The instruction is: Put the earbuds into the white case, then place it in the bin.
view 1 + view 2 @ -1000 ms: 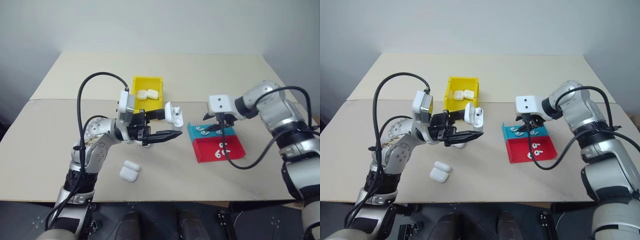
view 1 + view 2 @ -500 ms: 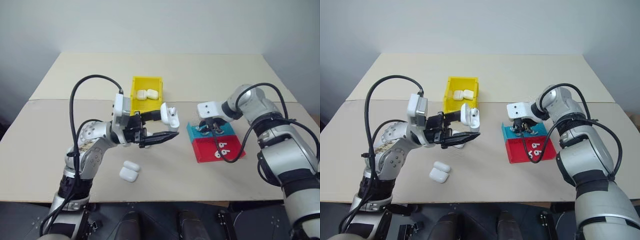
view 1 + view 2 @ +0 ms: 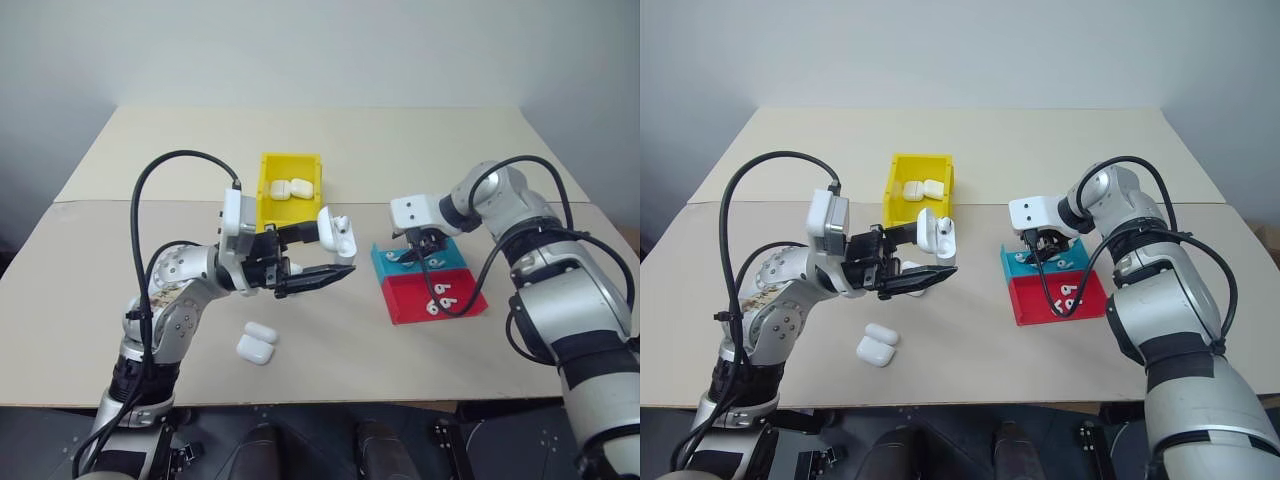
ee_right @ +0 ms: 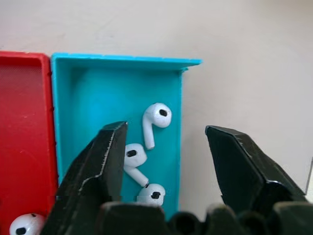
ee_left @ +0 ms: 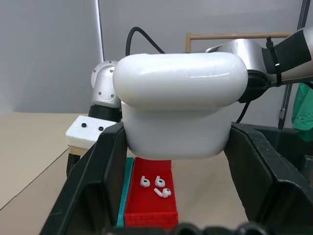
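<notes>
— Earbuds (image 4: 155, 118), where were they?
— Three lay in the teal tray (image 4: 93, 93), right under the right gripper (image 4: 166, 147), whose jaws stood spread with nothing between them. More sat in the red tray (image 3: 450, 312) just nearer.
— And the white case (image 5: 178, 105)?
— Pinched lid-open between the jaws of the left gripper (image 3: 335, 252), lifted off the bench (image 3: 400, 150) left of the trays.
— Where was the bin (image 3: 270, 200)?
— Beyond the left gripper, toward the far side, with two closed cases (image 3: 291, 188) inside.
— Anything else on the bench?
— One spare case (image 3: 258, 342) near the front edge, lying open, well apart from the trays.
</notes>
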Motion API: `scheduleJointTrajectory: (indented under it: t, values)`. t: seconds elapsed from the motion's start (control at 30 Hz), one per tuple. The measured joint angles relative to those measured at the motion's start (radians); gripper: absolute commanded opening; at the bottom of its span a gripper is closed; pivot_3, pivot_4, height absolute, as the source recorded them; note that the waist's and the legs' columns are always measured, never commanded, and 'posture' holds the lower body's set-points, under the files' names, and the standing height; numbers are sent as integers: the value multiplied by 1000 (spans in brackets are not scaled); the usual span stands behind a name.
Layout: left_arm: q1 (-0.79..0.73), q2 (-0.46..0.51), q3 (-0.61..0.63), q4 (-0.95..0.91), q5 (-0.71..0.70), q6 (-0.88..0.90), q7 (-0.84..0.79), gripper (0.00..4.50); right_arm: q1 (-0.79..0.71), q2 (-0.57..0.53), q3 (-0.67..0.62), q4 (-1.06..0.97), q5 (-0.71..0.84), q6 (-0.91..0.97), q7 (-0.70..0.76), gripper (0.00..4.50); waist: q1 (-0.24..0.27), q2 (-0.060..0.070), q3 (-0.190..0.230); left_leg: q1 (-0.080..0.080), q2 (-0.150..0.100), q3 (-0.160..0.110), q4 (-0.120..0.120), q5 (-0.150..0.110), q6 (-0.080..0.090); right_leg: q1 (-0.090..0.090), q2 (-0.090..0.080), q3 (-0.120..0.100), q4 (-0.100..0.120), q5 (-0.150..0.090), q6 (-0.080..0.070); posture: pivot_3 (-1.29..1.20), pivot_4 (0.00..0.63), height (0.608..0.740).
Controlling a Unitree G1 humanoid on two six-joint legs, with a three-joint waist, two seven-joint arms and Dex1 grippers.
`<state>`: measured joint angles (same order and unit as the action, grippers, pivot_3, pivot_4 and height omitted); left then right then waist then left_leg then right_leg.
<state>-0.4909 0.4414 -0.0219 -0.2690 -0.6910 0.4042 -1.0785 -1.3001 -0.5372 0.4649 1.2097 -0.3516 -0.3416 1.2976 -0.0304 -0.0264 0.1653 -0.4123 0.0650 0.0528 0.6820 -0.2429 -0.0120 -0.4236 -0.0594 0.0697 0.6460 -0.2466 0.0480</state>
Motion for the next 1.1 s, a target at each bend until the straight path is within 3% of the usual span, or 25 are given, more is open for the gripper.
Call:
scheduleJointTrajectory:
  t: [0.73, 0.83, 1.0, 1.1]
  values:
    - [20, 26, 5, -29, -4, 13, 22, 2748, 17, 59, -4, 41, -41, -23, -84, 2861, -14, 0, 0, 1, 0, 0, -1, 0, 0, 0, 0, 0, 1, 0, 0, 0, 150, 740]
    - [20, 29, 5, -31, -5, 13, 28, 2748, 18, 60, -4, 42, -43, -23, -81, 2362, -15, 0, 0, 1, 0, 0, -1, 0, 0, 0, 0, 0, 1, 0, 0, 0, 150, 740]
    - [24, 32, 5, -32, -5, 13, 32, 2748, 18, 60, -3, 48, -66, -18, -85, 644, -15, 0, 0, 2, 0, 0, -1, 0, 0, 1, 0, 0, 1, 0, 0, 0, 150, 740]
    - [25, 34, 5, -33, -7, 13, 34, 2748, 18, 60, -3, 48, -73, 0, -94, 604, -15, 0, 0, 3, 0, 0, -1, 0, 0, 2, 0, 0, 1, 0, 0, 0, 150, 740]
